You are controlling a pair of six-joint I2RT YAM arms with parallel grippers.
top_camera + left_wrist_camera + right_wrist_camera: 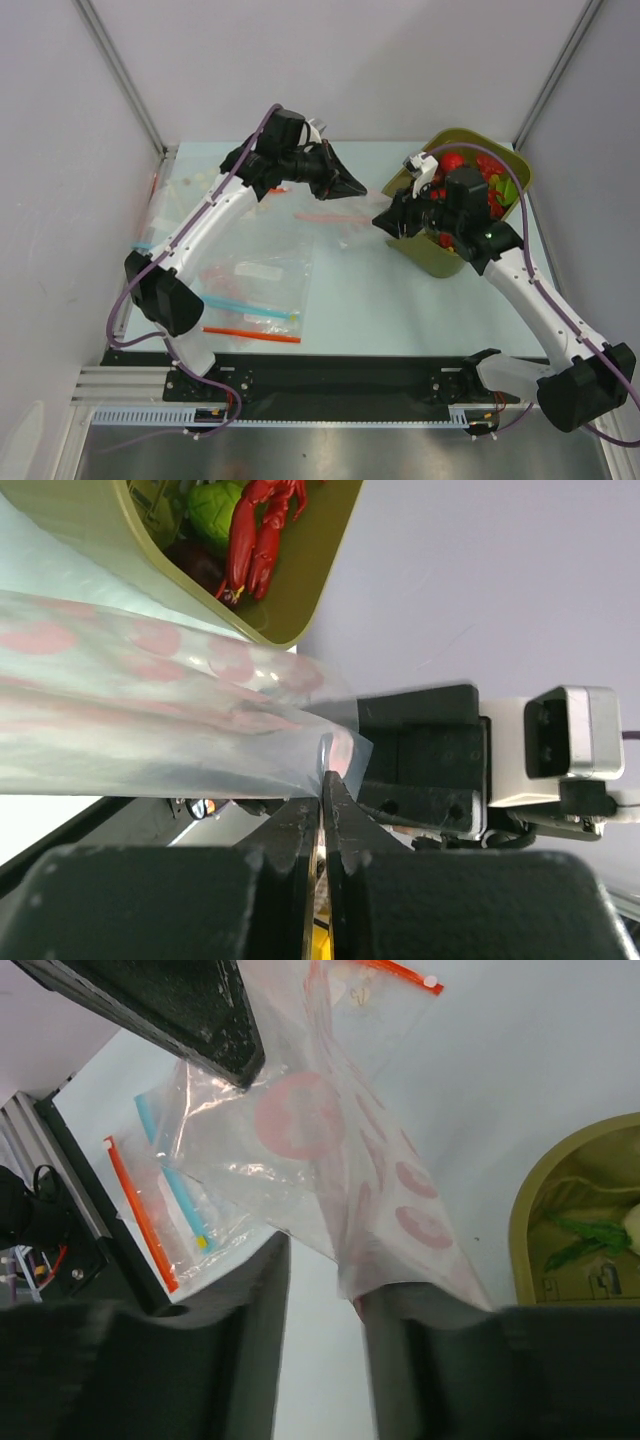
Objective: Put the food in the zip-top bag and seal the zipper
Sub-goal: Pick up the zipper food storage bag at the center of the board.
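Observation:
The zip-top bag [322,228], clear with faint pink circles, hangs between my two grippers above the table. Its pale pink zipper [325,217] shows in the top view. My left gripper [358,187] [327,780] is shut on one edge of the bag [150,730]. My right gripper [385,218] [322,1280] is open, with a gap of bare table between its blurred fingers. A corner of the bag [400,1220] drapes over its right finger [440,1360]. The food [478,178] lies in the olive bin [440,262]; the red lobster [262,530] shows in the left wrist view.
Flat spare bags lie at the near left, with orange-red strips [250,334] [140,1215] and a blue strip [245,305] [175,1180]. The bin [560,1190] stands just right of the right gripper. Another orange-strip bag [400,972] lies farther back.

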